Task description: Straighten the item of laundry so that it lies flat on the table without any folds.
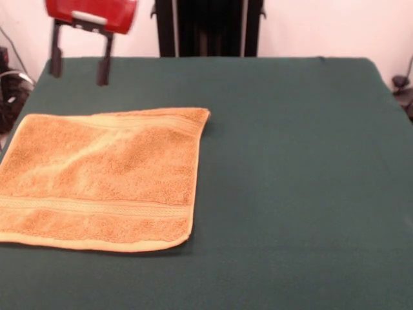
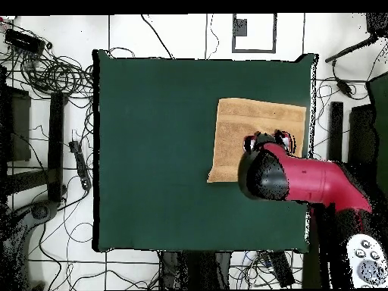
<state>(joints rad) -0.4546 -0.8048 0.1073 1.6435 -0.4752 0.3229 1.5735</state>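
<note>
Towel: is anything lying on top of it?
In the front view, nothing rests on the towel; the open gripper hangs above its far edge. Overhead, the arm hides the towel's nearer part.

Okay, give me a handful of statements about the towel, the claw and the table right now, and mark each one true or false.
1. The towel lies spread open on the green table. True.
2. The claw is clamped on a corner of the towel. False: it hangs above the table's far edge with its fingers apart, and holds nothing.
3. In the front view the towel sits towards the left side of the table. True.
4. The towel is bunched into a tight ball. False: it lies nearly flat, with only a faint diagonal crease and a slightly turned far right corner.
5. A second cloth lies on the table. False: only the one towel shows.
</note>
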